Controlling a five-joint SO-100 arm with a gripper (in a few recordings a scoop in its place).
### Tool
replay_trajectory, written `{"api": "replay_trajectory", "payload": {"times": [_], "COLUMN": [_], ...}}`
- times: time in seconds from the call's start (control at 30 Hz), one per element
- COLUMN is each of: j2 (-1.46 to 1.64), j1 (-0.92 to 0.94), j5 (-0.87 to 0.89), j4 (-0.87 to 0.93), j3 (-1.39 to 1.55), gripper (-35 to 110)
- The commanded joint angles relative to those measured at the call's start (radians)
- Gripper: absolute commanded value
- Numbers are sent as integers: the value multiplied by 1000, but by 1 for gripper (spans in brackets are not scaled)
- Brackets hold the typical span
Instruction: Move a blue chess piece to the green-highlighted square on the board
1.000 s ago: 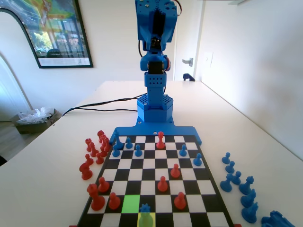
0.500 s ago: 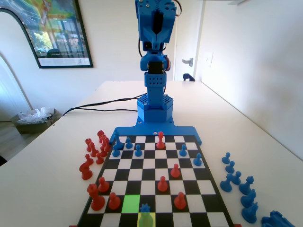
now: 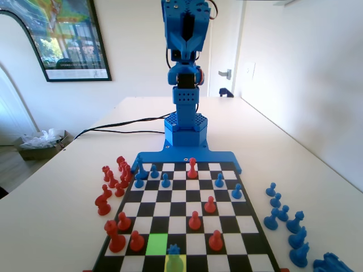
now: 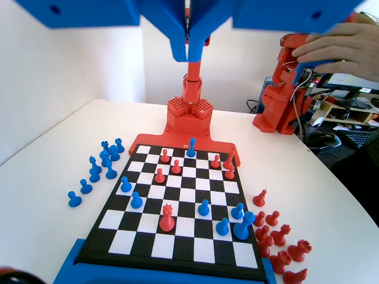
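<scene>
Fixed view: blue arm folded upright at the far end of the board [image 3: 187,212], well above the pieces.
Gripper [image 4: 188,56] hangs high in the wrist view, jaws pressed together, holding nothing. Green-highlighted square [image 3: 157,243] lies bare in the near rows. Blue chess piece [image 3: 174,250], spiky-topped, stands on the yellow-lit square [image 3: 175,264], diagonally touching the green one.

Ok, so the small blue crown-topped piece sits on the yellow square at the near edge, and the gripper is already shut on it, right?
Not quite. The small blue crown-topped piece does sit on the yellow square, but the gripper holds nothing: the wrist view shows it raised high above the checkered board, jaws closed together and empty.
</scene>
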Motion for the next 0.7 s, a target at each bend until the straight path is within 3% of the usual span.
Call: {"api": "replay_trajectory", "payload": {"times": [0.0,0.67], "j2": [20,-594], "j1": [-9,-9], "j5": [-2,97], "j4": [-15,-91], "j3": [-14,-261], "gripper": [1,1]}}
